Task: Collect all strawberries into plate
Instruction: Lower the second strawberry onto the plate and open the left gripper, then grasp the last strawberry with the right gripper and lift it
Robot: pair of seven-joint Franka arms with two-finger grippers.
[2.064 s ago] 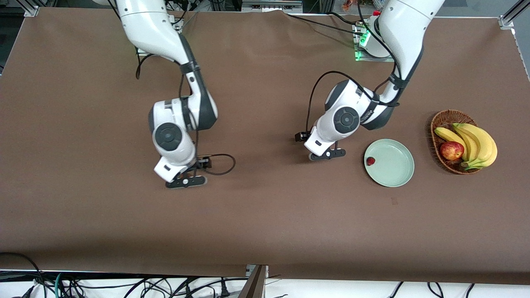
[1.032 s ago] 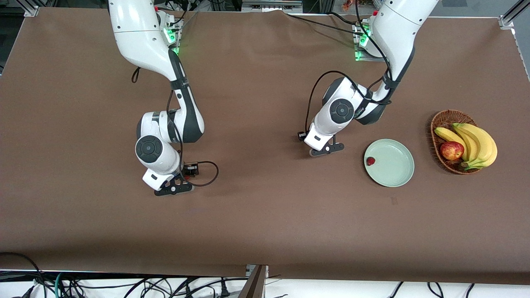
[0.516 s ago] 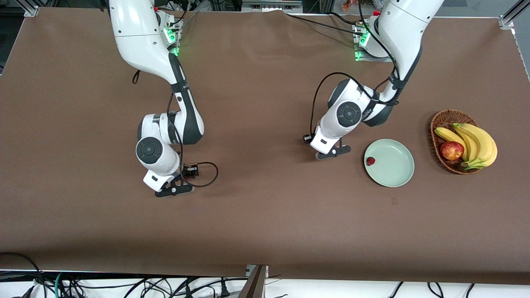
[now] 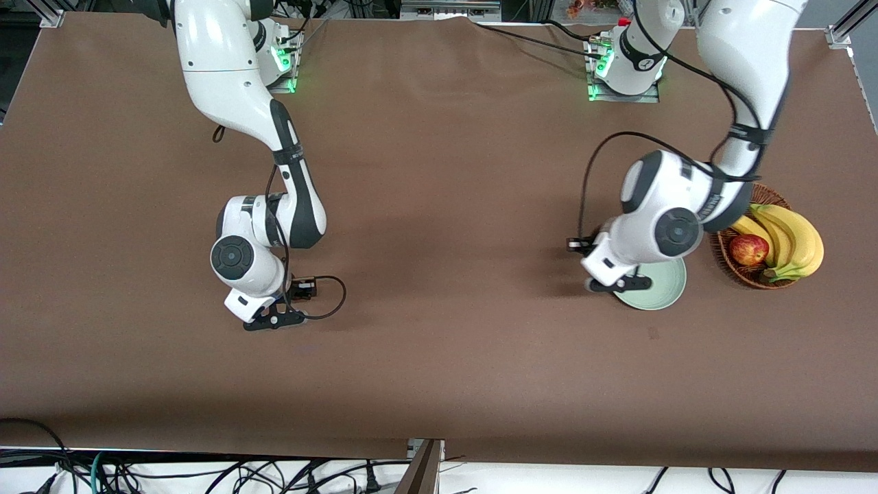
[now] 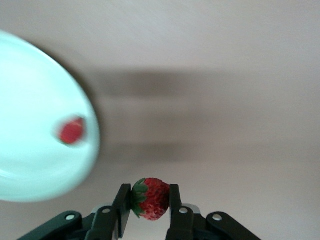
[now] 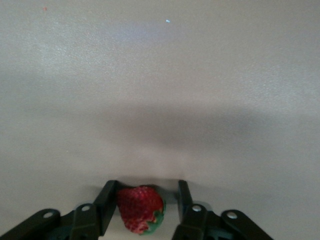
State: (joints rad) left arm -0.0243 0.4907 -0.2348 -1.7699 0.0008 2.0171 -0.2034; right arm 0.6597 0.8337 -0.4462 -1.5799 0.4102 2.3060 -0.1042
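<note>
My left gripper [image 4: 617,283] is shut on a red strawberry [image 5: 150,198] with a green cap and holds it in the air, just beside the rim of the pale mint-green plate [image 4: 669,288]. In the left wrist view the plate [image 5: 30,165] holds another strawberry [image 5: 71,131]; in the front view my left arm hides that berry. My right gripper [image 4: 273,320] is low at the table toward the right arm's end. Its fingers are open around a third strawberry [image 6: 140,208] on the cloth; one finger touches it, the other stands apart.
A brown wicker basket [image 4: 737,192] with bananas [image 4: 796,237] and a red apple [image 4: 748,249] stands beside the plate, toward the left arm's end. A black cable [image 4: 329,302] loops from my right wrist. The table is covered in brown cloth.
My left arm has swung with its strawberry from the table's middle to the plate's rim and now covers part of the plate. My right gripper has shifted a little nearer the front camera.
</note>
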